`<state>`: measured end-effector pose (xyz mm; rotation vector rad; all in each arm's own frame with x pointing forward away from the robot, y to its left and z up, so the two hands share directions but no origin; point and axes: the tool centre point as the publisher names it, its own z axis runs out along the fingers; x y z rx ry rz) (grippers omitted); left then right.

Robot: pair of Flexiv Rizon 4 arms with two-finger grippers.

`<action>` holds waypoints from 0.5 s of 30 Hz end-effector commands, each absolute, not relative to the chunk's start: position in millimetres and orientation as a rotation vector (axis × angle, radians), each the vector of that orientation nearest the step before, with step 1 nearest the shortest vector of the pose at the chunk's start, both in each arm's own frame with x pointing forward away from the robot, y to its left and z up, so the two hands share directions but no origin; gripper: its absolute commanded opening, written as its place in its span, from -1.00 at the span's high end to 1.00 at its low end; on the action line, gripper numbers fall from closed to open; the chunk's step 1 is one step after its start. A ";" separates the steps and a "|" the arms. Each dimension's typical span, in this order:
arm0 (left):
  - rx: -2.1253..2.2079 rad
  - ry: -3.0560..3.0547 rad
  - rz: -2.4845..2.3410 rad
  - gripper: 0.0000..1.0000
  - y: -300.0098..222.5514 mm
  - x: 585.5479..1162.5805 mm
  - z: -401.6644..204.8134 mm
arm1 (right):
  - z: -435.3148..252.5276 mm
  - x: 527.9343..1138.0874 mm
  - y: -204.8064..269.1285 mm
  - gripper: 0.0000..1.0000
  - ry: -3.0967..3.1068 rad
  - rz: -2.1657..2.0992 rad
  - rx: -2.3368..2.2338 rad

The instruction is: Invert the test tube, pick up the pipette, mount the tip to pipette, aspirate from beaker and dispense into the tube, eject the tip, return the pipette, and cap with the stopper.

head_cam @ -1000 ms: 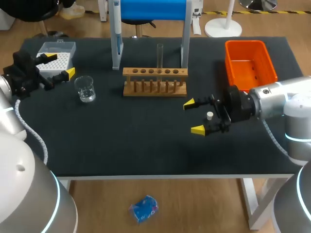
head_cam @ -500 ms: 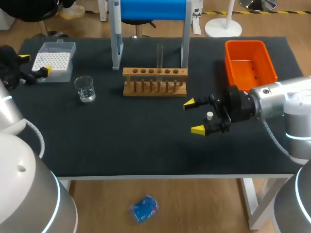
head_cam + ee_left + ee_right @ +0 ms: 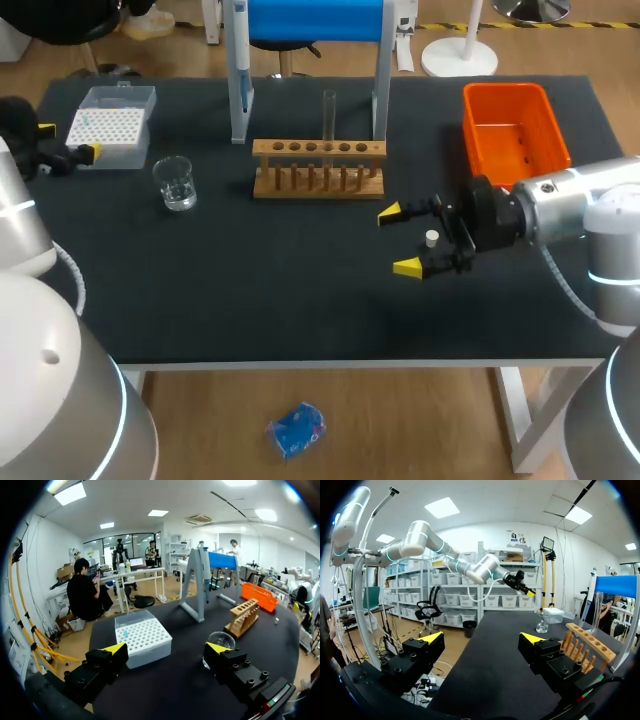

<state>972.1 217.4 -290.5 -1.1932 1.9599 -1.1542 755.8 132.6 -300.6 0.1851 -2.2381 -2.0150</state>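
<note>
Yellow-tipped right gripper (image 3: 406, 240) spread apart well above small white stopper (image 3: 431, 238), clear glass test tube (image 3: 328, 118) upright in wooden rack (image 3: 318, 168) ahead; left gripper (image 3: 68, 141) also apart, white tip box (image 3: 110, 126) just ahead.

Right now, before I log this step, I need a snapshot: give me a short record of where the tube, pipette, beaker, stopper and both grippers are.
test tube: upright in the wooden rack
pipette: hanging on its stand, behind the rack
beaker: on the table, left of the rack, near the tip box
stopper: on the table below the raised right gripper, not gripped
left gripper: open, empty, beside the tip box
right gripper: open, empty
</note>
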 end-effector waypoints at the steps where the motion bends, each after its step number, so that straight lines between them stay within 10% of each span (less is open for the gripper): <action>1: -1.205 2.020 -1.135 -1.00 224.5 980.0 -295.8 | -300.8 755.1 132.8 -1.00 -2.240 -2.017 0.183; 15: -1.160 2.027 -1.116 -1.00 232.4 983.1 -302.2 | -300.8 755.1 132.8 -1.00 -2.240 -2.017 0.183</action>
